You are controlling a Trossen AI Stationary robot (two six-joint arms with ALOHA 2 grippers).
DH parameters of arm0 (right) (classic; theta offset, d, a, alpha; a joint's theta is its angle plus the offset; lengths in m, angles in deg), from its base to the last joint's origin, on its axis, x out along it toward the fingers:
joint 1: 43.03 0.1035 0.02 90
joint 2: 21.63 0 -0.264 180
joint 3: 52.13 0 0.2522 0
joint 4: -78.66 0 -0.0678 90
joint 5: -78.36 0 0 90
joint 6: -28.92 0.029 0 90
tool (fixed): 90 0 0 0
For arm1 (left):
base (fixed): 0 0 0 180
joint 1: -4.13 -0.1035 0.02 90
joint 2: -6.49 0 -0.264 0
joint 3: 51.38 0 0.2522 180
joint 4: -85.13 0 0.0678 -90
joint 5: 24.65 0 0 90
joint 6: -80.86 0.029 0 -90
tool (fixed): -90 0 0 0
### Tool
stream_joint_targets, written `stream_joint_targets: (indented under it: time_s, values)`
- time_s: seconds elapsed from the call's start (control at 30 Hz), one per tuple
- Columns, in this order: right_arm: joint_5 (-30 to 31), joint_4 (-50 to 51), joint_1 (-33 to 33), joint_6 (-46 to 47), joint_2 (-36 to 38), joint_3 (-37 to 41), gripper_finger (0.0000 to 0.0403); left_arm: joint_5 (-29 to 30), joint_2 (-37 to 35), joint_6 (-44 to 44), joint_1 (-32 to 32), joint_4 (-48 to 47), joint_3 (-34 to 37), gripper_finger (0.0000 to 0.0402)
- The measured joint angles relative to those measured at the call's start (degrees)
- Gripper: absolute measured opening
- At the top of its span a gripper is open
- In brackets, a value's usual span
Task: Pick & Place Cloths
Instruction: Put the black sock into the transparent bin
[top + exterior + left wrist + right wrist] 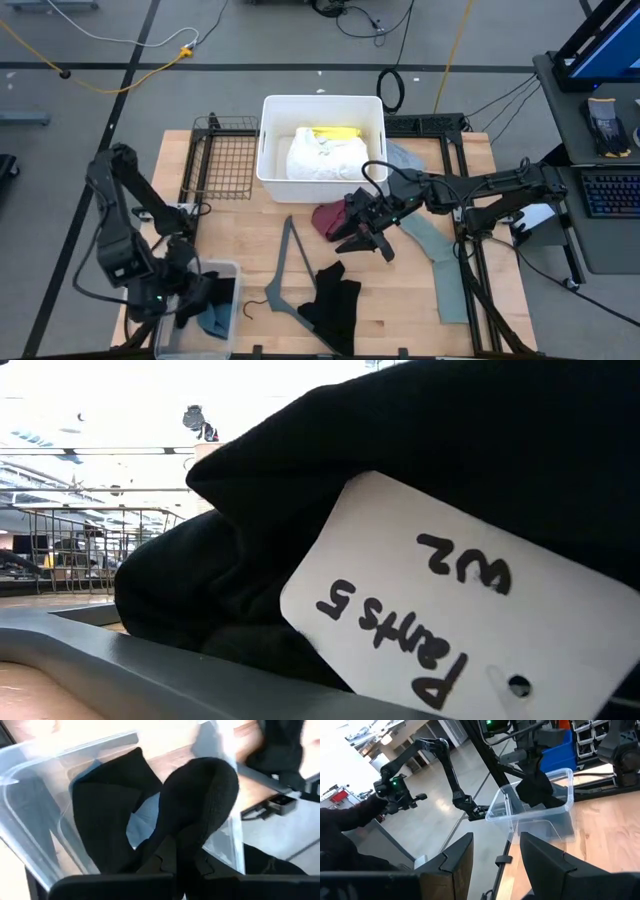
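Note:
My left gripper [192, 298] hangs over a clear plastic bin [228, 272] at the table's near left corner, shut on a black cloth [200, 795]. A teal-blue cloth [145, 817] lies in that bin. My right gripper [368, 242] is open at mid-table, just right of a maroon cloth [328, 218], and touches nothing. A second black cloth [335, 300] lies on the near table; in the low view it [420, 430] fills the picture with its paper tag [440, 600]. White [320, 158] and yellow [335, 132] cloths lie in a white bin [268, 140]. A sage-green cloth [445, 265] and a pale grey one [405, 155] lie to the right. My left gripper pinches the black cloth between its two fingers, coming from above and pointing down. The bunched fabric [175, 845] bulges out past the fingers. Seen from the right wrist view, the cloth [535, 787] hangs slack below the gripper, its lower end inside the clear bin's rim.
A thin grey clothes hanger [285, 262] lies between the clear bin and the black cloth on the table. A black wire rack [225, 150] stands at the far left beside the white bin. Black frame bars [470, 270] run along the table's right side.

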Motion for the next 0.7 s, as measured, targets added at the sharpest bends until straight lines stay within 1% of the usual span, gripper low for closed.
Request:
stream_joint_targets:
  time_s: [0.13,0.23,0.37,0.5,0.63,0.7]
  values:
    - [-0.02,2.45,0.00,-1.35,0.00,0.00,0.0155,-3.03,1.29,1.87,-1.96,4.74,2.32,0.0009]
    - [0.00,3.73,0.00,-2.16,0.00,0.00,0.0155,-5.50,2.66,2.35,-2.97,6.10,3.08,0.0020]
    - [-0.02,5.67,0.00,-3.08,0.00,0.00,0.0155,-5.88,4.25,2.39,-3.83,6.63,3.09,0.0047]
    - [-0.22,7.35,0.00,-4.61,-0.02,0.00,0.0155,-5.88,4.80,2.42,-4.16,7.43,3.09,0.0090]
    - [0.04,11.28,0.00,-5.45,-0.02,0.00,0.0155,-5.93,4.82,2.71,-4.14,8.73,3.09,0.0148]
    - [1.42,14.26,0.00,-5.45,0.00,0.00,0.0155,-6.83,4.82,2.81,-4.14,8.93,3.09,0.0177]
